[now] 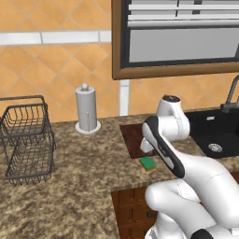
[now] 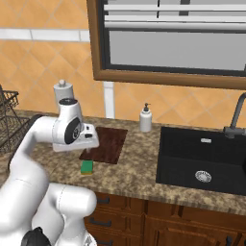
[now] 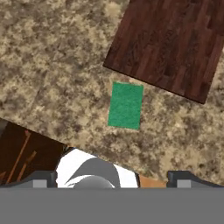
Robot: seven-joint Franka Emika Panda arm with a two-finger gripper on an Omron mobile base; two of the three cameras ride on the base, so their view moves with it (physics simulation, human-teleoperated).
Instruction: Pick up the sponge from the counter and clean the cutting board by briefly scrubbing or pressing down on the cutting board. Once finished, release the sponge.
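Sponge [image 3: 126, 106]: lay on the tabletop [image 3: 52, 78] near its front edge, just beside the board [image 3: 170, 48].
Claw [image 3: 113, 178]: hung above, open, empty.
Left: everything.

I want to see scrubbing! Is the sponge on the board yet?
No. The sponge lies flat on the counter, beside the cutting board.

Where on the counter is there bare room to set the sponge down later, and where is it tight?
Bare counter lies between the wire basket and the sponge, in front of the paper towel holder. It is tight around the cutting board: the sponge sits just off its near edge, with the soap bottle and sink alongside.
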